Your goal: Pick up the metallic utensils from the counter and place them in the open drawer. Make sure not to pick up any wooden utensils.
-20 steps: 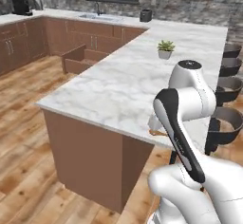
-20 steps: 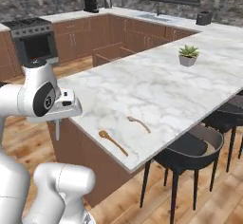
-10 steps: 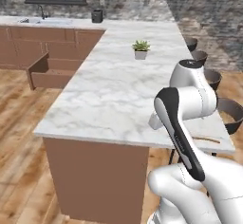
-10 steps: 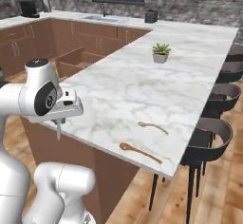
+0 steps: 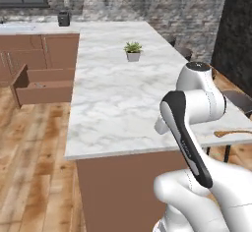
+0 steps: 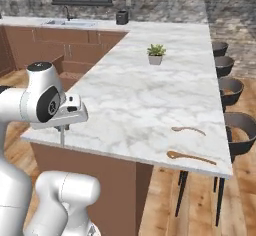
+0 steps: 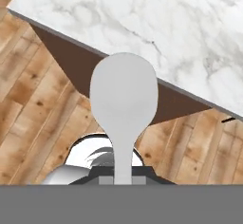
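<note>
The gripper (image 6: 62, 130) hangs just off the near edge of the counter (image 6: 145, 95), above the wooden floor (image 7: 42, 99), its jaws clamped together on the handle of a grey metal spoon (image 7: 122, 99). In the hand view the spoon's rounded bowl stands out ahead of the gripper, over the line where the marble edge meets the brown cabinet side; in the right base view its thin grey stem points down from the hand beside the counter's corner. Two wooden spoons (image 6: 189, 129) lie on the marble near the stool-side edge, close to the near corner, one (image 6: 191, 157) nearer the edge than the other, and they lie apart. One of them (image 5: 234, 133) shows past the arm in the left base view. A small potted plant (image 5: 133, 51) stands upright further along the slab, well apart from the spoons. The open drawer (image 5: 42, 84) projects from the left side of this same counter, further along it; a small item lies inside it, too small to identify. Dark stools (image 6: 240, 130) line the right side of the counter.
</note>
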